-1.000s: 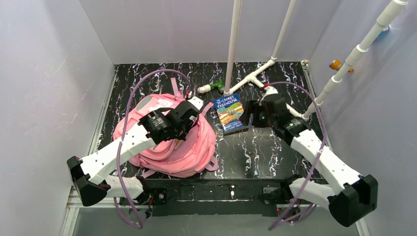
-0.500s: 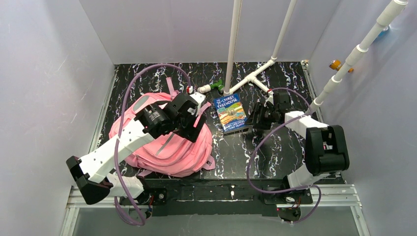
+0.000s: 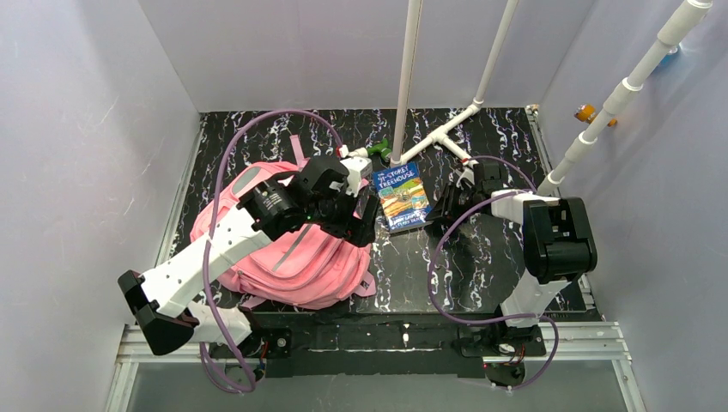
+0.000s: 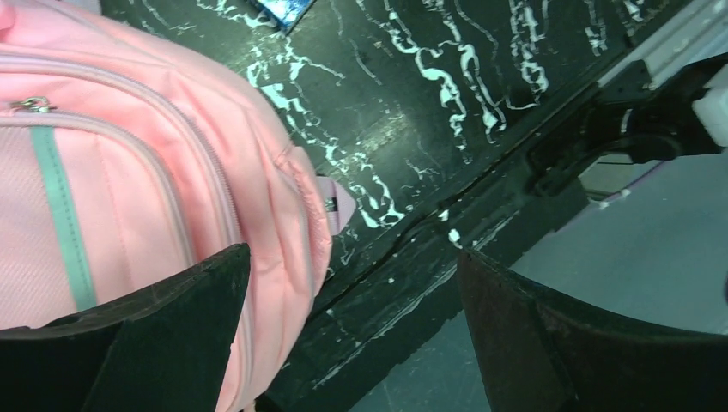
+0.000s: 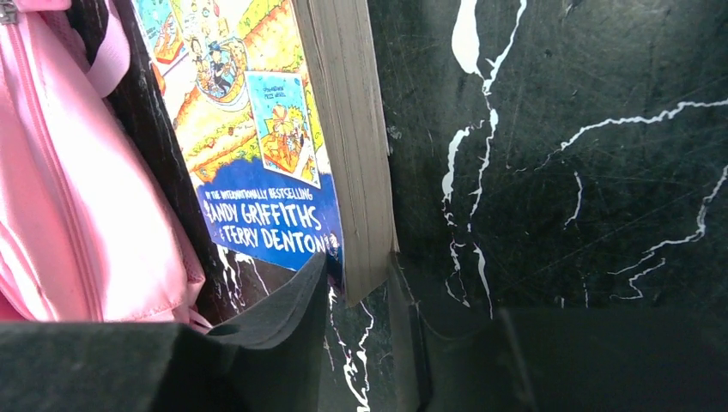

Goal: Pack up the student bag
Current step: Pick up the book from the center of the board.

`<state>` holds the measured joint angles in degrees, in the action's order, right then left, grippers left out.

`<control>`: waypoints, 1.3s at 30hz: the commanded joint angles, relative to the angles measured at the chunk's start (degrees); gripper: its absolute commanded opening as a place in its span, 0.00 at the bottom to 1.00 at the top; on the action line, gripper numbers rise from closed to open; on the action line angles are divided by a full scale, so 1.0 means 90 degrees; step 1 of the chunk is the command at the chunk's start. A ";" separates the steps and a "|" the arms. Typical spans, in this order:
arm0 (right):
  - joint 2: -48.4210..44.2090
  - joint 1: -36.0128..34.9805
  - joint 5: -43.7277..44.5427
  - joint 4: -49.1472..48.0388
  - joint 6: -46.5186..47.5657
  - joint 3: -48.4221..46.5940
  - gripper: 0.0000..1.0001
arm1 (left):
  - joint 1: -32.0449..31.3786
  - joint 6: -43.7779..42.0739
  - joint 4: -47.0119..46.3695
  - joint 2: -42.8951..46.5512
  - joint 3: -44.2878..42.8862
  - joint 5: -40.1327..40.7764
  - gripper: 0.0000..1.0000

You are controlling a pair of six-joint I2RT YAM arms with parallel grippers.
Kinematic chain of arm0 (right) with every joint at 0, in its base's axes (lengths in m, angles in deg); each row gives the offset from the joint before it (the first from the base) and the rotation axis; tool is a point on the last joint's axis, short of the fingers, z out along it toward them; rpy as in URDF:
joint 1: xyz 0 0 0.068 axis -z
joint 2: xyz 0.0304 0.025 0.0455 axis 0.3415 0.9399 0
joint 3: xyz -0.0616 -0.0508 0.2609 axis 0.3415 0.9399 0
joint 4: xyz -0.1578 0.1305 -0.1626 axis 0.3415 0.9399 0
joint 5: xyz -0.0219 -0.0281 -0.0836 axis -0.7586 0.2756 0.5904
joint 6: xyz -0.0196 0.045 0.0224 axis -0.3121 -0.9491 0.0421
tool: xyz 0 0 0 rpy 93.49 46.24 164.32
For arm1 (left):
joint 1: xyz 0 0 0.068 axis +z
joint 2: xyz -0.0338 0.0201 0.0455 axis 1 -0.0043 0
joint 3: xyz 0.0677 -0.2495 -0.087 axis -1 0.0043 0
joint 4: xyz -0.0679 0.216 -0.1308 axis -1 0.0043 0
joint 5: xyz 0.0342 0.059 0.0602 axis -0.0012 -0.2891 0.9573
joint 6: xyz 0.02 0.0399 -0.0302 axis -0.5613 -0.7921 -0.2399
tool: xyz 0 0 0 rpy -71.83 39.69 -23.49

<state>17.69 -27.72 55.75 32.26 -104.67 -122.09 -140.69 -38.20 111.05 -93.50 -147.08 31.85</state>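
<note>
Your left pincer (image 4: 352, 343) stands wide, with nothing between its black fingers. Its own camera shows one finger in front of the student bag (image 4: 129, 172), which is pink with a grey strip and zips.

Your right pincer (image 5: 391, 343) stands part-way apart around the near corner of a paperback book (image 5: 257, 129). One finger touches the cover, but you cannot tell whether the book is gripped. Only this close view clearly shows the cream page edge and the authors' names on the cover.

Only the overhead view shows the layout. The bag lies flat on the left half of the bench (image 3: 481, 266), under your left arm. The book lies just beside the bag, to its right, with your right arm reaching to it. The bench is black with white marbled veins. White pipes (image 3: 408, 77) rise at the back, and plain pale walls (image 3: 77, 129) close in three sides.
</note>
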 commanded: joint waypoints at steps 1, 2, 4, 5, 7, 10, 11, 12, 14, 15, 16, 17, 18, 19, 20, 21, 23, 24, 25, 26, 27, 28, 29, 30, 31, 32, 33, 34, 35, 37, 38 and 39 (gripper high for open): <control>0.0129 -0.0028 0.0093 -0.0459 -0.0070 -0.0005 0.30 | 0.0033 0.0361 -0.0367 0.0338 0.0172 -0.0572 0.90; 0.0109 -0.0028 0.0058 -0.0475 -0.0116 0.0012 0.24 | 0.0033 0.0411 -0.0417 0.0375 0.0219 -0.0625 0.90; 0.0036 -0.0028 -0.0031 -0.0477 -0.0216 0.0048 0.11 | 0.0026 0.0535 -0.0518 0.0384 0.0280 -0.0714 0.90; -0.0028 -0.0028 -0.0087 -0.0477 -0.0295 0.0068 0.03 | 0.0029 0.0621 -0.0585 0.0395 0.0330 -0.0769 0.90; -0.0109 -0.0002 -0.0304 -0.0684 -0.0530 0.0113 0.01 | 0.0034 0.0851 -0.0817 0.0403 0.0454 -0.0905 0.90; -0.0233 0.0124 -0.0983 -0.1296 -0.1302 0.0349 0.01 | 0.0026 0.1451 -0.1366 0.0419 0.0700 -0.0948 0.90; -0.0295 0.0199 -0.1198 -0.1603 -0.1686 0.0500 0.01 | 0.0031 0.1680 -0.1555 0.0446 0.0796 -0.0888 0.90; -0.0387 0.0279 -0.1379 -0.1974 -0.2066 0.0684 0.01 | 0.0029 0.1907 -0.1749 0.0469 0.0929 -0.0777 0.90; -0.0628 0.0399 -0.1608 -0.2674 -0.2889 0.1051 0.01 | 0.0035 0.2410 -0.2207 0.0506 0.1259 -0.0559 0.91; -0.0770 0.0444 -0.1673 -0.2918 -0.3207 0.1189 0.01 | 0.0041 0.2616 -0.2494 0.0514 0.1413 -0.0506 0.91; -0.0915 0.0494 -0.1728 -0.3043 -0.3521 0.1288 0.01 | 0.0043 0.2784 -0.2759 0.0491 0.1547 -0.0453 0.91; -0.1084 0.0542 -0.1740 -0.3088 -0.3667 0.1343 0.01 | 0.0039 0.2887 -0.3044 0.0456 0.1675 -0.0382 0.91; -0.1255 0.0610 -0.1741 -0.3035 -0.3772 0.1377 0.01 | 0.0041 0.3010 -0.3255 0.0414 0.1778 -0.0305 0.92; -0.1413 0.0700 -0.1754 -0.2983 -0.3882 0.1401 0.01 | 0.0058 0.3169 -0.3400 0.0355 0.1826 -0.0173 0.93; -0.1564 0.0777 -0.1788 -0.2964 -0.3994 0.1439 0.01 | 0.0077 0.3289 -0.3534 0.0279 0.1852 -0.0111 0.94; -0.1703 0.0949 -0.1820 -0.2962 -0.4102 0.1489 0.01 | 0.0089 0.3347 -0.3690 0.0168 0.1862 -0.0074 0.94; -0.1990 0.1203 -0.1921 -0.3040 -0.4373 0.1626 0.01 | 0.0101 0.3401 -0.3947 -0.0075 0.1833 -0.0017 0.94; -0.2061 0.1277 -0.1976 -0.3141 -0.4523 0.1686 0.01 | 0.0103 0.3422 -0.4045 -0.0220 0.1802 -0.0028 0.94; -0.2126 0.1340 -0.2040 -0.3204 -0.4621 0.1726 0.01 | 0.0103 0.3404 -0.4148 -0.0359 0.1764 -0.0014 0.94; -0.2184 0.1387 -0.2098 -0.3249 -0.4714 0.1770 0.01 | 0.0103 0.3509 -0.4216 -0.0490 0.1753 0.0045 0.94; -0.2236 0.1419 -0.2160 -0.3400 -0.4824 0.1832 0.01 | 0.0119 0.3644 -0.4331 -0.0610 0.1779 0.0114 0.94; -0.2292 0.1467 -0.2207 -0.3529 -0.4954 0.1899 0.01 | 0.0138 0.3772 -0.4484 -0.0703 0.1845 0.0133 0.95; -0.2349 0.1508 -0.2250 -0.3643 -0.5129 0.1964 0.01 | 0.0167 0.3950 -0.4663 -0.0791 0.1915 0.0139 0.95; -0.2409 0.1544 -0.2268 -0.3692 -0.5193 0.2003 0.01 | 0.0216 0.4151 -0.4811 -0.0878 0.1966 0.0288 0.96; -0.2459 0.1582 -0.2282 -0.3701 -0.5226 0.2029 0.01 | 0.0282 0.4381 -0.4926 -0.0994 0.2003 0.0338 0.96; -0.2509 0.1594 -0.2286 -0.3694 -0.5249 0.2055 0.01 | 0.0357 0.4620 -0.4976 -0.1180 0.2006 0.0333 0.96; -0.2552 0.1611 -0.2294 -0.3700 -0.5276 0.2069 0.01 | 0.0433 0.4866 -0.4996 -0.1320 0.1980 0.0248 0.96; -0.2584 0.1620 -0.2310 -0.3719 -0.5322 0.2094 0.01 | 0.0498 0.5061 -0.5090 -0.1481 0.1961 0.0234 0.97; -0.2622 0.1630 -0.2323 -0.3748 -0.5362 0.2109 0.01 | 0.0543 0.5209 -0.5183 -0.1624 0.1934 0.0061 0.97; -0.2677 0.1641 -0.2351 -0.3758 -0.5400 0.2134 0.01 | 0.0648 0.5515 -0.5196 -0.1886 0.1855 -0.0006 0.98; -0.2707 0.1637 -0.2355 -0.3746 -0.5411 0.2142 0.01 | 0.0701 0.5679 -0.5210 -0.1986 0.1843 -0.0005 0.98; -0.2732 0.1649 -0.2363 -0.3748 -0.5426 0.2145 0.01 | 0.0749 0.5864 -0.5218 -0.2053 0.1864 0.0067 0.98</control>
<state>-4.02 -13.33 38.57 4.43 -150.83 -102.53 -135.73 6.21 66.03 -110.00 -129.96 31.72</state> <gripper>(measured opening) 0.135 0.978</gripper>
